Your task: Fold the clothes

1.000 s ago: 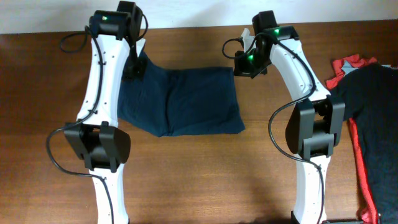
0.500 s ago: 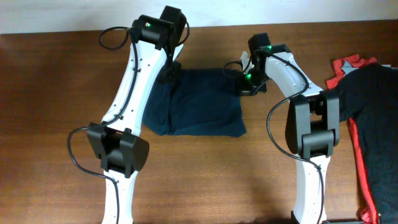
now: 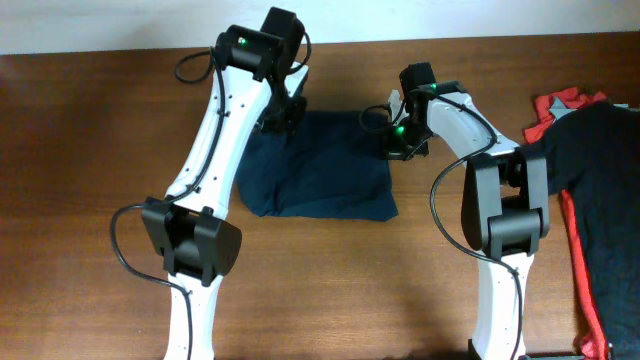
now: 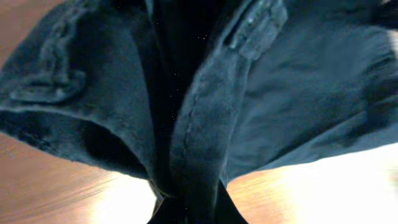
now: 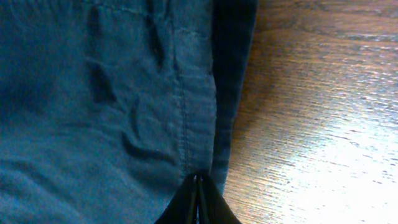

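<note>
Left hand point(image 4: 186, 200): clenched on bunched far-left cloth of the shorts point(image 3: 330, 170)
Right hand point(image 5: 198, 182): pinching the shorts' right hem
Shorts: left part held up off the bench point(image 3: 400, 290), right part lying on it

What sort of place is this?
Likely a robotics lab bench: white left arm and right arm stand at a wooden table, navy shorts between them, black shirt and red garment piled aside.
</note>
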`<state>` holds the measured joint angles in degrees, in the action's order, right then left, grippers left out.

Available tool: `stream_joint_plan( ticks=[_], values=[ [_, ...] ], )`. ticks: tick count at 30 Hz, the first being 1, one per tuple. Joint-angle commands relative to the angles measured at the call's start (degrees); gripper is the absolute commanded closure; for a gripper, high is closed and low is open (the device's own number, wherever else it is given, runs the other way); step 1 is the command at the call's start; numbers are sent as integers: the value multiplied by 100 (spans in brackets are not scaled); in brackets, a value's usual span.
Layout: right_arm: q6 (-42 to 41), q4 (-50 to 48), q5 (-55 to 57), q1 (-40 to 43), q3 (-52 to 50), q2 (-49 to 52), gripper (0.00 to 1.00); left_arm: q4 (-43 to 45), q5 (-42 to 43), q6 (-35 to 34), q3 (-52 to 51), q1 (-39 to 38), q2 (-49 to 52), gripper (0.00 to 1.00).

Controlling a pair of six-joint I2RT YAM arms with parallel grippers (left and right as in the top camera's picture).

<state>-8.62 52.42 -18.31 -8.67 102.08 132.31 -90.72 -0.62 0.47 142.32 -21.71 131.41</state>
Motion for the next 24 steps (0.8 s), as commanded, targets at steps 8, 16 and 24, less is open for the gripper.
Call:
stream_joint_plan(
  ticks=[8,16,24],
  values=[
    [-42,2,81,-70,-186,129,92,461,1095,-540,129,-190,11,99],
    [-42,4,81,-70,-186,129,92,619,1095,-542,129,-551,297,99],
    [-46,33,81,-68,-186,129,93,962,1093,-852,129,-896,815,98]
  ],
)
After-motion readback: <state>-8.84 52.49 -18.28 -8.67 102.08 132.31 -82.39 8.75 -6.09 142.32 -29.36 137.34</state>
